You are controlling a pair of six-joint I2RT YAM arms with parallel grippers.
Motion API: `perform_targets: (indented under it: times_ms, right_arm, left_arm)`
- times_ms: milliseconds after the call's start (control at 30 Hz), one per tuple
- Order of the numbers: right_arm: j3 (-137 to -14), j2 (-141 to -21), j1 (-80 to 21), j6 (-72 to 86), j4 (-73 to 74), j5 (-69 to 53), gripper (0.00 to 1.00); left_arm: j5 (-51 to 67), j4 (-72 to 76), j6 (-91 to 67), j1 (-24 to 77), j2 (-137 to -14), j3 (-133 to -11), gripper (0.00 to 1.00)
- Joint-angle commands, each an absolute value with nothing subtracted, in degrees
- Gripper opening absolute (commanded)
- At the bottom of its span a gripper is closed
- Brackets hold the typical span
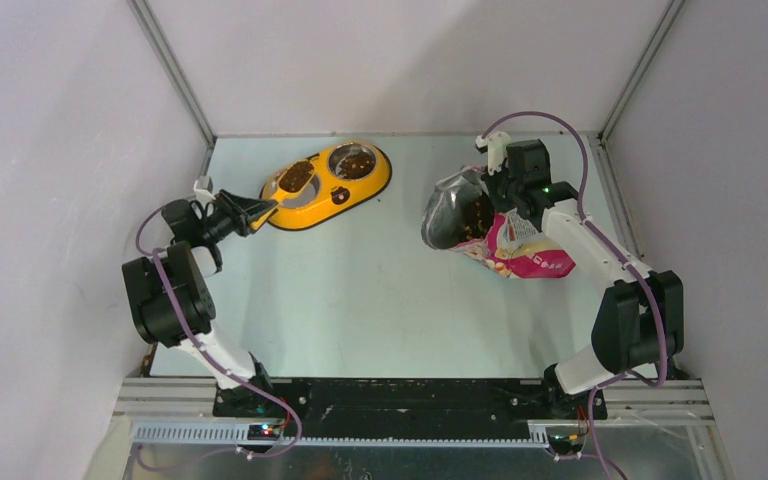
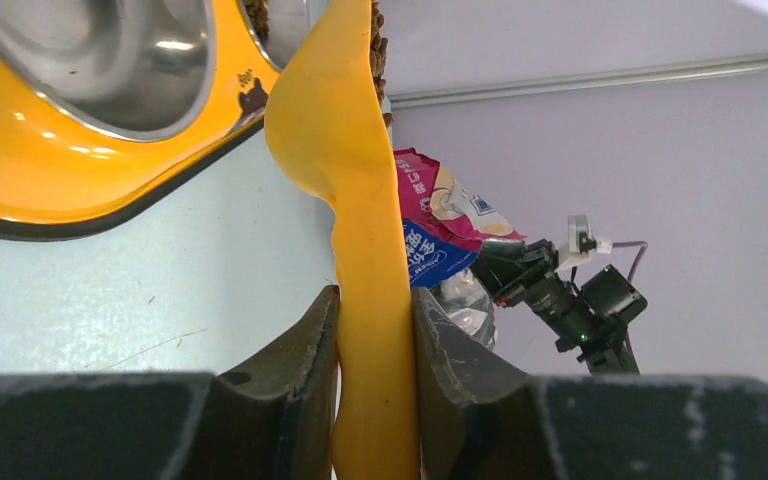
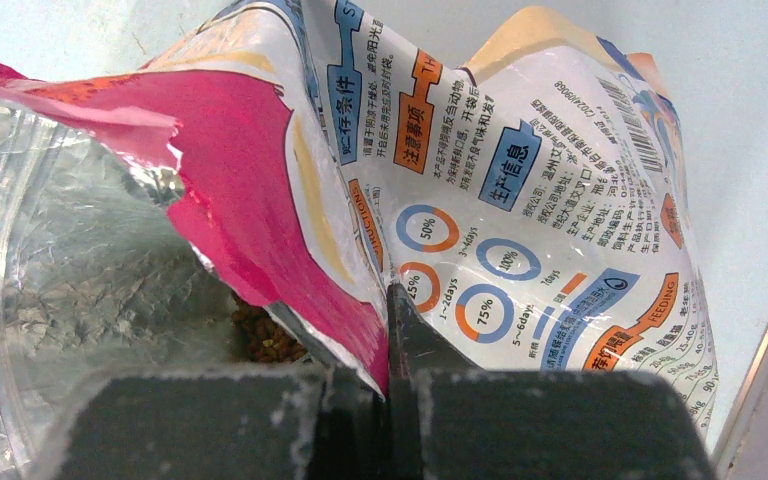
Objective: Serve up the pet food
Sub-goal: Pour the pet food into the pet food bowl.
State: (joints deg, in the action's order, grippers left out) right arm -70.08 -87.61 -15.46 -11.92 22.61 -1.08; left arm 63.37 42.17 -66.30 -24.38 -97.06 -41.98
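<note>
**Top external view: one bowl filled, the second under way**

One bowl of the yellow feeder (image 1: 380, 182) already holds kibble (image 1: 352, 160). Beside the feeder, the left gripper (image 1: 250, 212) pinches the orange scoop (image 1: 295, 180) by its handle, its loaded head over the feeder's other bowl. Well right of the feeder, the right gripper (image 1: 488, 192) clamps the open pouch (image 1: 525, 255) by its rim. Tipping this scoopful out remains, by the look of it.

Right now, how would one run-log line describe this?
left gripper: shut on orange scoop holding kibble, over yellow feeder | right gripper: shut on open pouch rim | right steel bowl: kibble inside
</note>
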Motion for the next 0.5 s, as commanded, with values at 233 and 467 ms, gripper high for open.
perform_targets:
  times_ms: [233, 467]
  right_arm:
    - [-70.51, -85.84, -15.18, -11.95, 22.77, 1.58, 0.0]
    - [-70.49, -85.62, -15.15, -11.95, 22.77, 1.54, 0.0]
  left_arm:
    - [62.41, 34.61, -55.67, -28.49, -97.87, -43.85, 0.0]
    - [60.18, 27.42, -49.81, -29.69, -99.03, -45.25, 0.0]
